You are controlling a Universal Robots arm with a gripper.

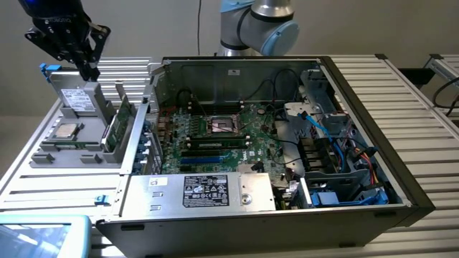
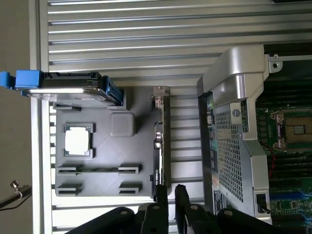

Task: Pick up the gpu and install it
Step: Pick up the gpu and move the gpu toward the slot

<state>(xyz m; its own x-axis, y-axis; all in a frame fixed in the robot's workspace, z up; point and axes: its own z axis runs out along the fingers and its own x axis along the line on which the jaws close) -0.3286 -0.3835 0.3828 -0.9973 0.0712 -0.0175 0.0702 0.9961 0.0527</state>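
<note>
gripper [image 2: 171,191], fingers apart, hovers above the upright gpu [image 2: 163,141] edge, beside the case [image 2: 229,126].

text: "ROBOTIQ" on the gripper, "DELL" on the motherboard | power supply label [image 1: 206,191] — print indecipherable | drive label [image 1: 74,98] — unreadable

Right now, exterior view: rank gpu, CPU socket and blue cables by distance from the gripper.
1. gpu, standing in the grey tray below the gripper, the exterior view's left.
2. CPU socket, middle of the motherboard.
3. blue cables, farthest, the exterior view's right.
</note>
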